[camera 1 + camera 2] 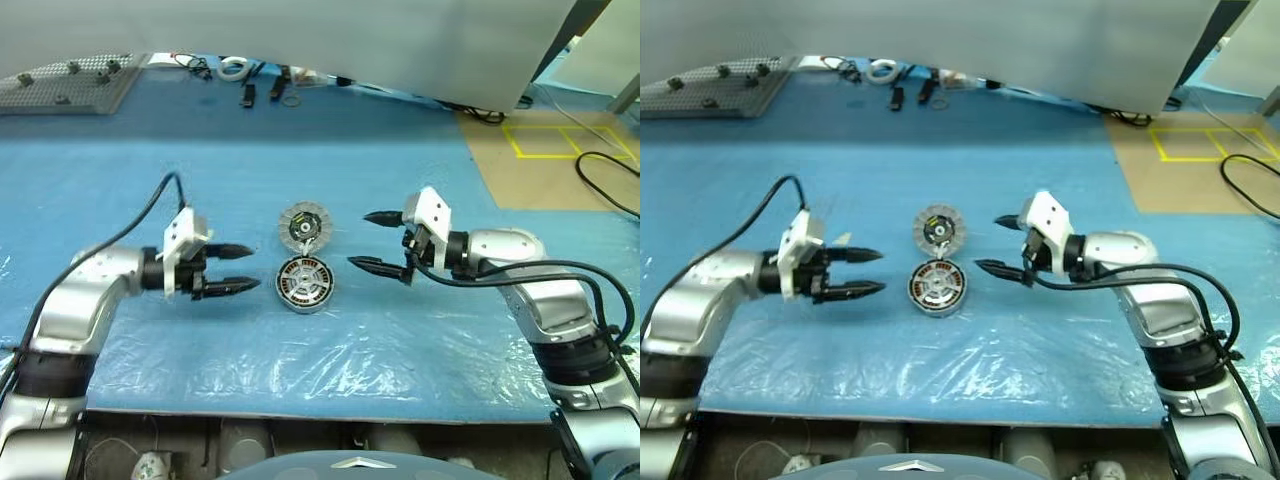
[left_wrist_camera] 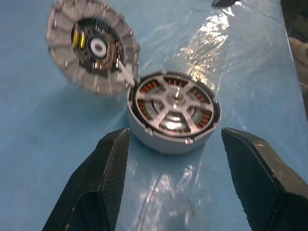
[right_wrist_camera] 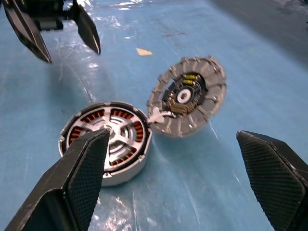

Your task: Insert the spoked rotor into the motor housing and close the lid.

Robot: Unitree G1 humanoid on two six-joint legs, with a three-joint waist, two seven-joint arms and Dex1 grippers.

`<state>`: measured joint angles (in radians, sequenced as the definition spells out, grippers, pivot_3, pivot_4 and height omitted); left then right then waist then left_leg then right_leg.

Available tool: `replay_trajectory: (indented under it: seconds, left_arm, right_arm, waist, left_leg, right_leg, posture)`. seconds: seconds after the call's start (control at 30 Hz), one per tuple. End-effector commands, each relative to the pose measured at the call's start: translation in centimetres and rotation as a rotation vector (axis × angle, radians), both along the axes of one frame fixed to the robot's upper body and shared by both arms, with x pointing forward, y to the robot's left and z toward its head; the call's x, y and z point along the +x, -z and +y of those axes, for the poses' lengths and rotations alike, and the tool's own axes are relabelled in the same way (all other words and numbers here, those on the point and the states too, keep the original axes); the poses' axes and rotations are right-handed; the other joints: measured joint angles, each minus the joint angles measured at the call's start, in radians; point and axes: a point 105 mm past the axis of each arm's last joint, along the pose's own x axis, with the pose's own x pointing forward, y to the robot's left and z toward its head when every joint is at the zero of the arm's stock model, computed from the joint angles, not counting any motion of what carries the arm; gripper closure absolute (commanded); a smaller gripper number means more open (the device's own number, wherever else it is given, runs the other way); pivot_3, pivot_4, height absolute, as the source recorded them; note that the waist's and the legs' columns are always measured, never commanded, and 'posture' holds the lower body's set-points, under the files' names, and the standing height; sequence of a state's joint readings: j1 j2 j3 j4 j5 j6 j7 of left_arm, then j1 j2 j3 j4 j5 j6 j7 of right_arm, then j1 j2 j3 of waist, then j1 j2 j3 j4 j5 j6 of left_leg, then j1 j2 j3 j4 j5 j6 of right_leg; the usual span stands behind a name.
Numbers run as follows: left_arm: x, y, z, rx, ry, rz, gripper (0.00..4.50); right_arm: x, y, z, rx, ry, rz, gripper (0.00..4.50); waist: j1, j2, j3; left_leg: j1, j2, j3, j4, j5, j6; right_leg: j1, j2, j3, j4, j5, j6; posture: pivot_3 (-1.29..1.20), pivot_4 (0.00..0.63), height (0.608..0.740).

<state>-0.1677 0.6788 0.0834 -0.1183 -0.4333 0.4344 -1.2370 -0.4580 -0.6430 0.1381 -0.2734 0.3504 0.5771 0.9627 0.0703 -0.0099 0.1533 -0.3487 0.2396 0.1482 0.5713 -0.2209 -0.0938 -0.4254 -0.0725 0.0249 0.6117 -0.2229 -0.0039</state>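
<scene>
The motor housing stands on the blue mat at the middle, its copper windings showing. The spoked rotor sits inside the housing, spokes and hub facing up. Just behind it is the lid, ribbed face up and a little tilted, its edge touching the housing's rim. My left gripper hangs open to the left of the housing and points at it, with nothing between its fingers. On the housing's right, my right gripper is wide open and empty, pointing left toward lid and housing.
A clear plastic sheet covers the near part of the mat. At the back lie a grey perforated board, a white ring and small black tools. Brown floor with yellow tape and a black cable are to the right.
</scene>
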Motion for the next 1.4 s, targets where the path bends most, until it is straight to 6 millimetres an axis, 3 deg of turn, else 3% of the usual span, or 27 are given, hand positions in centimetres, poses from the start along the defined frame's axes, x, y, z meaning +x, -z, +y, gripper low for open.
replay_trajectory:
  seconds: [0.03,0.3,0.47,0.57,0.93,1.2,1.4]
  left_arm:
    - [-0.5,-1.1,-0.6,-0.017,-0.017,-0.09,1.3]
    - [0.1,-2.8,-3.8,-0.062,0.047,-0.135,1.3]
    - [1.1,-2.5,-3.9,-0.034,0.061,-0.134,1.3]
    - [1.1,-2.1,-3.5,-0.026,0.054,-0.119,1.26]
    - [0.4,-1.4,-2.5,-0.004,-0.001,-0.107,1.26]
    - [0.1,-1.3,-2.3,0.0,-0.022,-0.115,1.26]
    - [0.6,-2.0,-3.8,-0.015,0.054,-0.122,1.26]
  right_arm:
    - [0.4,-0.8,0.3,0.0,-0.036,-0.024,0.0]
    - [0.6,0.7,-0.9,-0.034,-0.004,0.021,0.0]
    - [0.0,1.2,-0.8,-0.027,-0.004,0.029,0.0]
    - [-0.5,1.3,0.1,-0.016,-0.036,0.032,0.62]
    - [-0.2,1.5,0.6,-0.018,-0.066,0.044,4.35]
    - [-0.1,2.6,0.5,-0.029,-0.052,0.065,4.35]
    - [-0.7,3.7,-0.7,-0.037,-0.003,0.096,4.35]
  waist:
    - [0.003,0.0,0.0]
    - [0.001,0.0,0.0]
    - [-0.005,0.0,0.0]
    - [-0.008,0.0,0.0]
    - [-0.003,0.0,0.0]
    - [-0.003,0.0,0.0]
    - [0.001,0.0,0.0]
  left_leg:
    - [0.0,0.0,0.0,0.0,0.0,0.0]
    - [0.0,0.0,0.0,0.002,0.001,0.002]
    - [0.0,-0.001,0.001,0.002,0.002,0.003]
    - [0.0,-0.001,0.001,0.001,0.002,0.003]
    - [0.0,-0.001,0.001,0.002,0.001,0.002]
    - [0.0,-0.001,0.001,0.002,0.001,0.002]
    - [0.001,-0.001,0.001,0.003,0.001,0.002]
  right_leg:
    - [0.0,0.0,0.0,0.0,-0.001,-0.002]
    - [0.0,0.0,0.001,0.002,-0.002,-0.004]
    - [0.0,0.0,0.002,0.002,-0.002,-0.003]
    - [0.0,0.0,0.002,0.003,-0.002,-0.003]
    - [0.0,0.0,0.002,0.003,-0.002,-0.004]
    - [0.0,0.0,0.002,0.003,-0.002,-0.004]
    - [0.0,0.0,0.002,0.003,-0.002,-0.004]
  posture:
    - [0.0,0.15,0.74]
    - [0.0,0.15,0.74]
    - [0.0,0.15,0.74]
    - [0.0,0.15,0.74]
    - [0.0,0.15,0.74]
    - [0.0,0.15,0.74]
    - [0.0,0.15,0.74]
